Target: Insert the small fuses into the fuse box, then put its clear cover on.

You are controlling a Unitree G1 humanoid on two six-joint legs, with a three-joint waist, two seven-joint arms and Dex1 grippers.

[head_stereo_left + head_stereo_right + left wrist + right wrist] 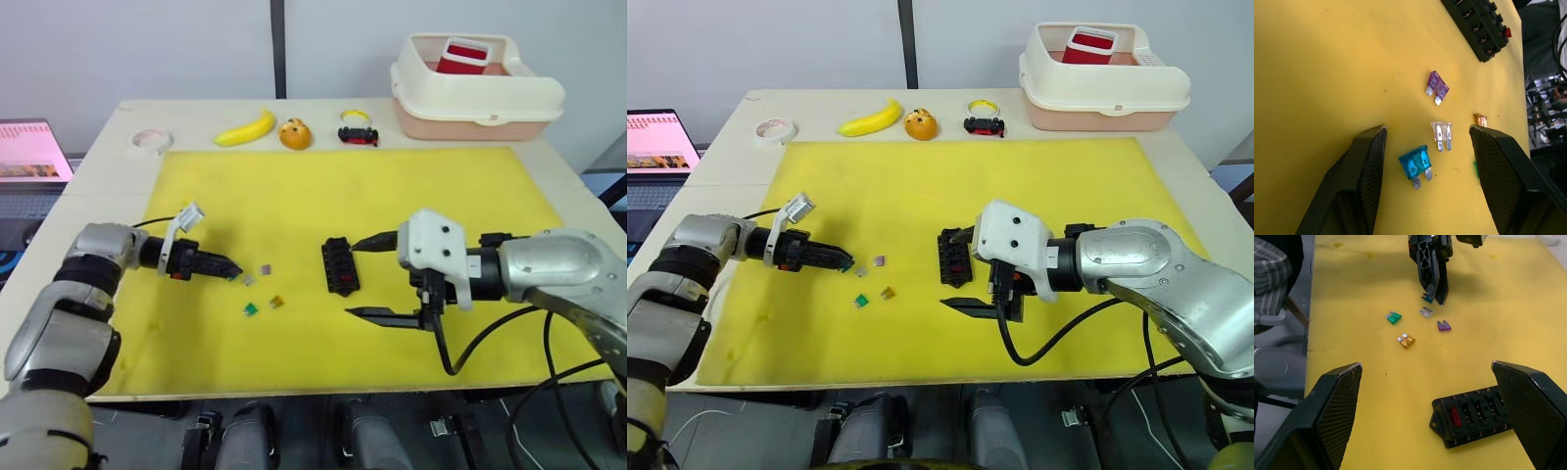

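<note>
The fuse box is lying in the middle of the yellow mat on the counter, and it is holding one red fuse at one end (the other slots are looking empty). So the job is only just starting. Loose fuses are sitting left of the box: a teal fuse, a clear grey fuse, a purple fuse, an amber fuse and a green fuse. The left gripper is reaching low over them with its jaws partly open, the teal one lying between them. The right gripper is hovering beside the box, jaws spread and holding nothing. I am not seeing the clear cover anywhere, so that step is left too
</note>
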